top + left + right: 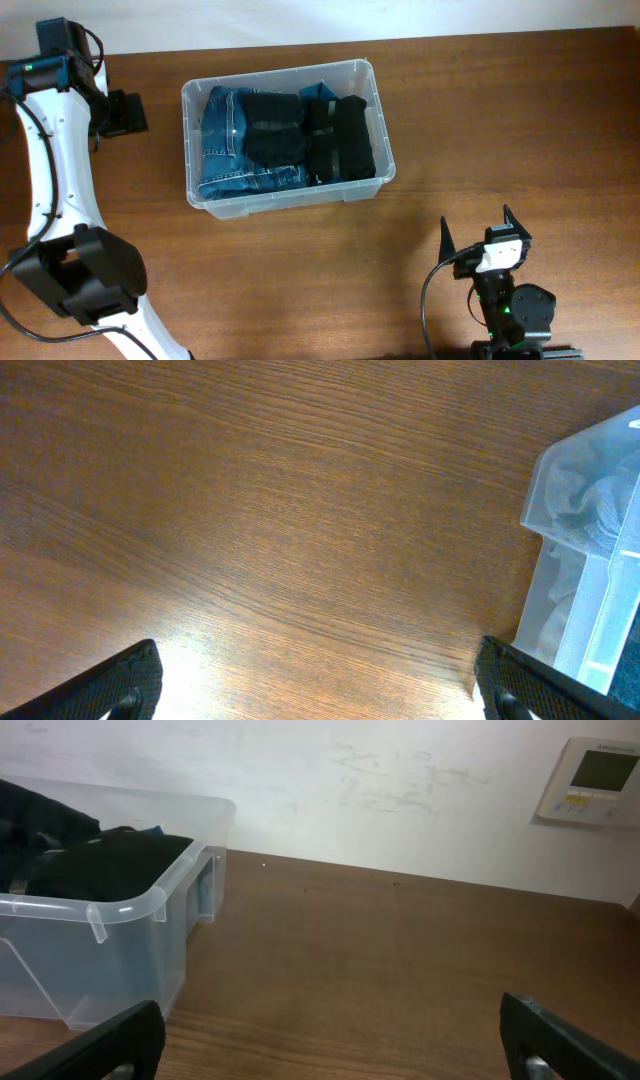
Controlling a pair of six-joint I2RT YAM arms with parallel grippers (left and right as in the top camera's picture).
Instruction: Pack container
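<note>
1. Overhead view: the wooden table (500,110) carries the container (290,203), with bare wood showing on every side of it.
2. Standing upright and open-topped, the container is a clear plastic tub; no lid is in view.
   - I judge the rolled rim stiff and the thin walls likely to flex.
   - The smooth plastic looks slippery under gripper pads, and with this load it is probably not light.
   - The best hold seems to be the moulded lip at each short end, one gripper per end, hooked under the rim rather than pinching a wall.
3. Blue jeans (225,150) fill the end of the container nearest the left gripper. They look soft and compressible, and should press down without harm.
4. Black folded clothing (312,135) lies beside the jeans toward the container's other end, its top near rim level. It looks equally soft.
5. Near the container's short end, and apart from it, sits the left gripper (125,112). Its fingers (120,685) are spread wide with only tabletop between them.
6. Well apart from the container, beyond its near long side, the right gripper (478,235) has its fingers splayed and holds nothing.
</note>
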